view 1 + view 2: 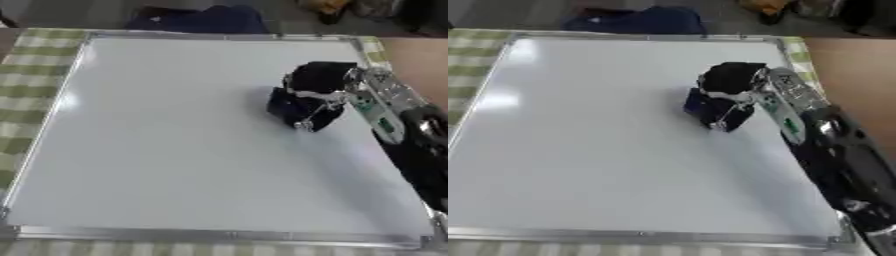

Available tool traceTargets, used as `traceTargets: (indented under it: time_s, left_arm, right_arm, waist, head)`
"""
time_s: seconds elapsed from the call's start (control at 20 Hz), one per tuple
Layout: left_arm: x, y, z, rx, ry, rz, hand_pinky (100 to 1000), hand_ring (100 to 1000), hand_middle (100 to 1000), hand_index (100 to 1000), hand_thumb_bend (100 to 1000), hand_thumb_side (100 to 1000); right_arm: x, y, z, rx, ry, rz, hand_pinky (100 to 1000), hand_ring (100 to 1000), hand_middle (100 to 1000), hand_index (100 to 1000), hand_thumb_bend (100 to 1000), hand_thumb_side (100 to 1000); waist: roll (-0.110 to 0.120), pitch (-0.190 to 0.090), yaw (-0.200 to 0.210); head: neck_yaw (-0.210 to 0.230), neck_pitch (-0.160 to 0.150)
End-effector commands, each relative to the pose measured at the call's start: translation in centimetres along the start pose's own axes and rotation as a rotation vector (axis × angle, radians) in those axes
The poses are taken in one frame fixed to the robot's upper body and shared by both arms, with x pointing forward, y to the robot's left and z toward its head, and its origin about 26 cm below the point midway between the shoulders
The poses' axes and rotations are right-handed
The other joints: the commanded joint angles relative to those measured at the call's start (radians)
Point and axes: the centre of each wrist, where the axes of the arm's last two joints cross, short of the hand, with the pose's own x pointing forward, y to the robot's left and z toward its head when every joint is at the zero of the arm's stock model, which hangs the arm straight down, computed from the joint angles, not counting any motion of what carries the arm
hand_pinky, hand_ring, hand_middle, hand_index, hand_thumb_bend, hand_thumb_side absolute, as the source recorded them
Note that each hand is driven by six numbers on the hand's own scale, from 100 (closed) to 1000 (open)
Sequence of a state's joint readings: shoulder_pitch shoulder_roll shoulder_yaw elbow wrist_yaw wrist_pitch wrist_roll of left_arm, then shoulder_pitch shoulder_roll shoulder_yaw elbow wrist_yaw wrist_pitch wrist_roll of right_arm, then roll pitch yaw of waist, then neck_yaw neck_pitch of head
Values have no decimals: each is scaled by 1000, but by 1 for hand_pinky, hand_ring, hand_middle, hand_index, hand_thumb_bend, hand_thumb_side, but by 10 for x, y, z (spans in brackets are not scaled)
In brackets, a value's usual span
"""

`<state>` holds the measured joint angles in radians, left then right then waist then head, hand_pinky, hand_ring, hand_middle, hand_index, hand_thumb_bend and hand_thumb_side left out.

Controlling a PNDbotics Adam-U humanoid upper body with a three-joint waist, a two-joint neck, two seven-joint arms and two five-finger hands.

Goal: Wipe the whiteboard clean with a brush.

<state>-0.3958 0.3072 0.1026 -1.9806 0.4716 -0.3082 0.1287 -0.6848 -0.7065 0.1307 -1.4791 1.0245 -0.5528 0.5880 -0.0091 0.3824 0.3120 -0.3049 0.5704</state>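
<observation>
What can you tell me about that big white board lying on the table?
The whiteboard is a large rectangle with a glossy white surface and a thin silvery frame, lying flat on a green-and-white checked cloth. Its surface looks clean; I see no marks, only pale glare near the left edge. The robot's right hand is over its upper right part, fingers curled on a dark blue block, probably the brush, which appears to rest on the board. The arm's shadow falls across the lower right area.

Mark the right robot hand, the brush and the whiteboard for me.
right robot hand (319, 77), left eye view, back of the hand.
brush (293, 111), left eye view, its dark body.
whiteboard (157, 140), left eye view, bare white surface.
</observation>
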Motion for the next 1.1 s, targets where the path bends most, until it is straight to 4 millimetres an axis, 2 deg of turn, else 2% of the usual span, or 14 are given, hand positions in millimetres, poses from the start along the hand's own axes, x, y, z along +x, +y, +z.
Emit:
traceTargets:
  time_s: [0.05,0.2,0.35,0.7,1.1]
  left_arm:
    - [6,-2,-5,-18,-23,-1,451,510,519,524,109,962]
    - [7,-2,-5,-18,-22,-2,451,510,519,524,109,962]
    - [7,-1,-5,-17,-22,-3,451,510,519,524,109,962]
    - [7,-1,-5,-15,-22,-7,451,510,520,524,109,961]
    - [7,0,-5,-14,-23,-8,451,511,520,524,110,960]
  right_arm:
    - [1,-12,4,4,-11,74,287,284,100,285,100,198]
    - [1,-8,2,43,-20,96,282,284,100,287,100,183]
    - [0,-2,1,81,-31,89,288,288,100,296,100,250]
    - [4,3,-3,130,-98,59,298,291,100,302,100,327]
    - [5,0,-1,149,-148,9,283,277,100,290,100,318]
  waist:
    - [-1,-26,-1]
    - [-4,-27,0]
    - [-5,-28,-1]
    - [-5,-28,-3]
    - [-5,-28,-6]
  head:
    - [2,5]
    - [1,5]
    - [2,5]
    - [3,5]
    - [4,1]
